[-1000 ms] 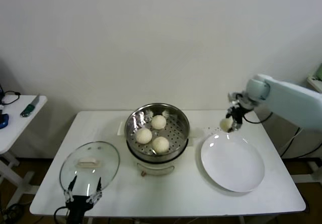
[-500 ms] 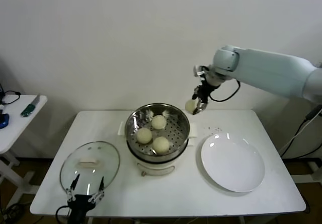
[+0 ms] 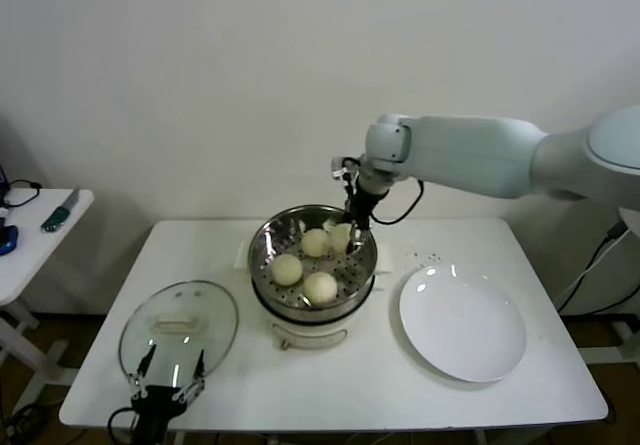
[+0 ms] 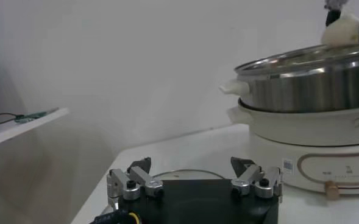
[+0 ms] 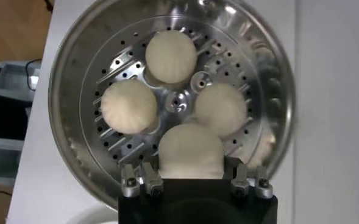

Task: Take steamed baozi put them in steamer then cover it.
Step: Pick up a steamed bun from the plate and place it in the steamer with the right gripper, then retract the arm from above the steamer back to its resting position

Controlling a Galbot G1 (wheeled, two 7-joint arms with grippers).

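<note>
At the far left of the head view a small side table [image 3: 40, 227] carries a few items too small to identify. On the main table [image 3: 350, 390], the glass lid [image 3: 178, 331] lies flat near the left front corner, and the left gripper [image 3: 165, 393] waits just in front of it at the table edge, its fingers spread apart and empty. In the middle stands the steamer [image 3: 312, 265], its perforated tray holding three steamed baozi [image 3: 303, 262]. Above the tray's rear right part hangs the right gripper [image 3: 351, 233], clamped on the fourth baozi [image 5: 190, 151]; the right wrist view shows that bun pinched between the fingers directly over the empty spot beside the other three. The step in hand looks like placing the last bun. The next move probably calls for lowering it into that gap without pressing on its neighbours, letting go, and pulling the arm clear so the lid can be brought over and set on the pot. To the right lies the white plate [image 3: 463, 324], with nothing on it. In the left wrist view the steamer's white base bears grey lettering at its edge, cut off and unreadable, plus a small sticker I cannot make out.
</note>
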